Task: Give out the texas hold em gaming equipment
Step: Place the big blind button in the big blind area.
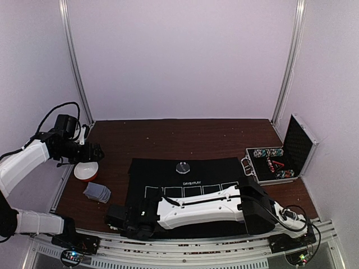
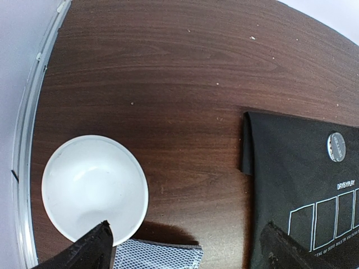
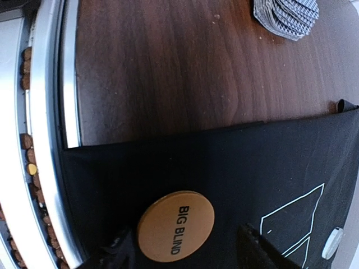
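My right claw (image 3: 184,235) parted, straddling big blind disc (image 3: 175,226) flat on mat (image 3: 252,168) — card deck (image 1: 96,192) nearer left claw (image 2: 187,235), wide.

Orange disc (image 3: 175,226): round and flat, printed BIG BLIND in black. It lies face up on the black mat (image 3: 224,162), close to the mat's near edge.

Playing cards (image 1: 97,192): blue-grey patterned backs upward, in a loosely fanned pile on the bare counter (image 1: 168,134), left of the mat.

Clear round disc (image 1: 183,167): lies flat on the mat, near its far edge.

Striped chips (image 1: 268,152): stored in rows inside the open case (image 1: 300,147), at the right of the counter.
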You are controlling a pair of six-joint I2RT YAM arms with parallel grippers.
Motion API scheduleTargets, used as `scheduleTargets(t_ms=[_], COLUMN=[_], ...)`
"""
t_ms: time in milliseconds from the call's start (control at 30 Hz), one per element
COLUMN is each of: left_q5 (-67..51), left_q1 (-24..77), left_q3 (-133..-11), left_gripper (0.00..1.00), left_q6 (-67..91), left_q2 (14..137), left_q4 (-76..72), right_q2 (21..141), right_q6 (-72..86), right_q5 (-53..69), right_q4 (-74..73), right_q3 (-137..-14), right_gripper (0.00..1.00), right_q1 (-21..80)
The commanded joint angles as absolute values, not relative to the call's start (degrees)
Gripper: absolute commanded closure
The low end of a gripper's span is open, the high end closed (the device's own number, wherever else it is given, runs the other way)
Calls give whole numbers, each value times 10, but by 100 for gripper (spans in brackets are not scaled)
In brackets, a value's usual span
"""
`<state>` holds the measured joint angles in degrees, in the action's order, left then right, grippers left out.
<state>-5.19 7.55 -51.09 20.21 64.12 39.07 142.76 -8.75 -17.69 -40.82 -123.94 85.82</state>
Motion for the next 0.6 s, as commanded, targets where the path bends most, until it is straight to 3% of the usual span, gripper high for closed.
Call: scheduleTargets(t_ms=[0,100,333,567], left_q5=[-54,-56,-61,-67], left_q1=[72,71,71,71], left_q3=[-514,-516,-518,-528], left_gripper=[5,5,5,5], left_q6=[195,194,192,188], left_q2=[636,636,635,638], left_q4=[374,374,377,379], right_q2=[1392,1370,1289,1117], right_q6=[-64,-49,-13,81], right_q5=[-151,-156,-135,-139], right_q4=[-431,-422,-387,-354], right_q3=[-1246,-1245,-1220,-1081], right_gripper=[27,1,0,0], right_q1=[863,860,842,771])
